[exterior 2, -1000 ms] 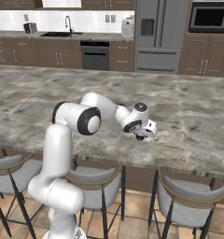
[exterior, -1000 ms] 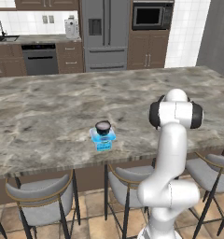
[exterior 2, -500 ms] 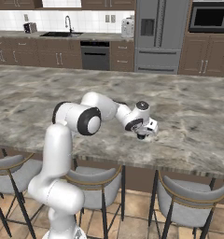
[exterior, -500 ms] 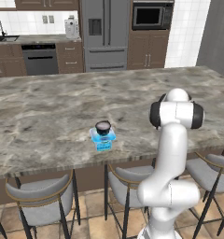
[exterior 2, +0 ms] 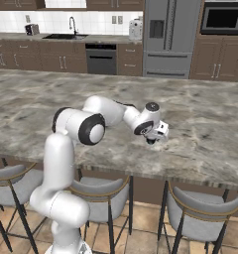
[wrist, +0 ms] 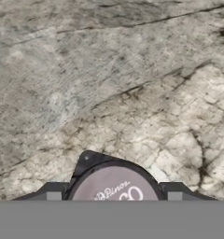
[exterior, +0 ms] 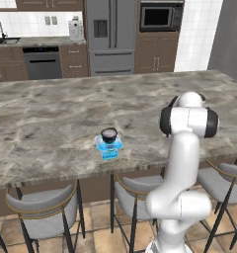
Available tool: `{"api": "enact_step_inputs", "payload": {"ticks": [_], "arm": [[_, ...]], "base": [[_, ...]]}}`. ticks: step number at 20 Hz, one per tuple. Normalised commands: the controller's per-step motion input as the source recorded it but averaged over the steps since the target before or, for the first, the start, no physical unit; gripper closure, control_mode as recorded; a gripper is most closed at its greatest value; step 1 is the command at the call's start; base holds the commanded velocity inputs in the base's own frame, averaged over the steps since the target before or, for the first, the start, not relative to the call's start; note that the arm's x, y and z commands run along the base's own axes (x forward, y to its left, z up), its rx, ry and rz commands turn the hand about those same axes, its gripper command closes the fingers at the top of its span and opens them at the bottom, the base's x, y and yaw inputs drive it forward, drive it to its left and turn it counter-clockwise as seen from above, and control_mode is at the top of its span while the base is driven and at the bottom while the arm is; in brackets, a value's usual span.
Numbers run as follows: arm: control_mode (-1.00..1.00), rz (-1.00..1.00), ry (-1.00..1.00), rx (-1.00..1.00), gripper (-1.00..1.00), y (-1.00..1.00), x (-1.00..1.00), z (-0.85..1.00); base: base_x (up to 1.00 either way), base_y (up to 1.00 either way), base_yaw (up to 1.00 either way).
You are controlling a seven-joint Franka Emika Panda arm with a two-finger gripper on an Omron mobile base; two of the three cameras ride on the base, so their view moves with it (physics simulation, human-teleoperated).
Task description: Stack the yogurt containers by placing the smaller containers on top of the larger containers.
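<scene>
1. Standing upright on the grey-brown veined marble island counter [exterior: 51, 123], a translucent light-blue squarish tub [exterior: 109, 148] with rounded corners carries a small round dark cup [exterior: 109, 135] with a pale top, stacked on it, both with their axes vertical.
2. In the left base view this stack sits near the counter's front edge, left of the white arm and above the grey bar stools [exterior: 44, 212].
3. In the right base view the two-finger gripper [exterior 2: 151, 140] points down at the counter just right of the arm's elbow, close to the surface.
4. In the hand view a second round dark cup [wrist: 115, 186] with a pale greyish lid lies between the two dark fingertips [wrist: 53, 195], lid facing the camera, so it is held upright above the marble.
5. The lid bears whitish script reading roughly "Pinos" above large letters "CO"; the rest is cut off.
6. The jaws are closed on either side of this cup; the pads touch its wall.
</scene>
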Motion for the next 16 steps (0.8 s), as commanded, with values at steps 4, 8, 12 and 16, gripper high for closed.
{"api": "enact_step_inputs", "payload": {"ticks": [4, 8, 12, 16], "arm": [[-1.0, 0.0, 0.0, 0.0, 1.0, 0.0, -0.12, 0.34], [-1.0, 0.0, 0.0, 0.0, 1.0, 0.0, -0.19, 0.32], [-1.0, 0.0, 0.0, 0.0, 1.0, 0.0, -0.21, 0.32], [-1.0, 0.0, 0.0, 0.0, 1.0, 0.01, -0.21, 0.33]], "base": [[0.0, 0.0, 0.0], [0.0, 0.0, 0.0], [0.0, 0.0, 0.0], [0.0, 0.0, 0.0]]}}
